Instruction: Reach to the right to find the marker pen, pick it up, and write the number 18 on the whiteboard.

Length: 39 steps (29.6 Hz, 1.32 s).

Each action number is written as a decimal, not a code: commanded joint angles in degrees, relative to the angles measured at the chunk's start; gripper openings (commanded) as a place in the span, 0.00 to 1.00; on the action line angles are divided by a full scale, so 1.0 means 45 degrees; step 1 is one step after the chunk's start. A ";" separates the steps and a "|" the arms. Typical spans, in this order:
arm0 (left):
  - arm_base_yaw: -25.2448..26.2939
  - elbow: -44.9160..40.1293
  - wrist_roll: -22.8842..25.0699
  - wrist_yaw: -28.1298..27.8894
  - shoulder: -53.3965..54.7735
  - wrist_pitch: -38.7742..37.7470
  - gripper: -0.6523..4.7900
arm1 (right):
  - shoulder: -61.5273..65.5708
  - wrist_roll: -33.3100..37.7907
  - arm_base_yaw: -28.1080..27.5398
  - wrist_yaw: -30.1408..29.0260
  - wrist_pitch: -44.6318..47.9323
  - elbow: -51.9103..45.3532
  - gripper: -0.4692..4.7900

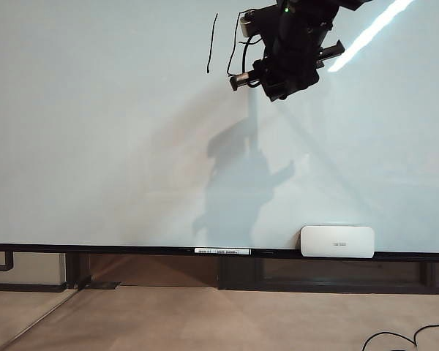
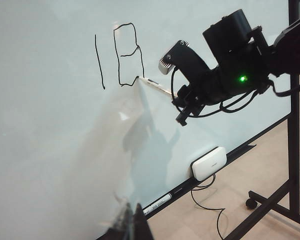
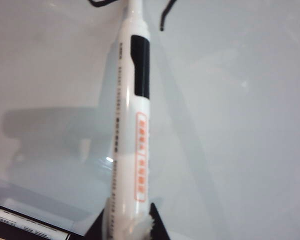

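Marker pen (image 3: 130,130) at the number 18 (image 2: 119,55)

Right gripper (image 3: 127,227) clamped on the pen, 12 o'clock on the whiteboard (image 1: 95,161); left gripper (image 2: 132,225) low beside the board, its jaws shut on nothing.

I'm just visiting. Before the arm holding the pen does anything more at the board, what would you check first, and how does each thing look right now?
1. Right gripper has the marker pen: ok, barrel sits between its fingers.
2. Pen tip at the whiteboard: ok, at the 8's lower corner; contact itself cannot tell.
3. Number 18 complete: not yet, the left wrist view shows the 8 still open at the lower right.
4. Strokes readable: ok, thin but dark.
5. Left gripper out of the way: ok, low and back from the writing; shut on nothing.
6. Eraser and spare marker on the rail: ok, well below the arm.
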 commanded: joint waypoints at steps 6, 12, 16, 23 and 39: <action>0.0000 0.0053 0.0053 -0.0005 -0.0068 0.0117 0.11 | -0.0151 0.0180 -0.0209 0.0301 -0.0277 0.0058 0.09; 0.0005 0.0053 0.0068 -0.0049 -0.0073 0.0112 0.11 | -0.0155 0.0180 -0.0214 0.0534 -0.0369 0.0058 0.09; 0.0000 0.0053 0.0403 -0.0136 -0.0102 0.0107 0.11 | -0.0228 0.0185 -0.0253 0.0534 -0.0559 0.0058 0.09; 0.0000 0.0083 0.0457 -0.0957 -0.0282 0.0107 0.11 | -0.0656 0.0185 -0.0238 0.0427 -0.0733 0.0058 0.09; 0.0000 0.2817 0.1559 -0.2409 -0.0602 -0.3332 0.11 | -0.5013 -0.0029 -0.0170 -0.0549 -0.4269 0.0058 0.09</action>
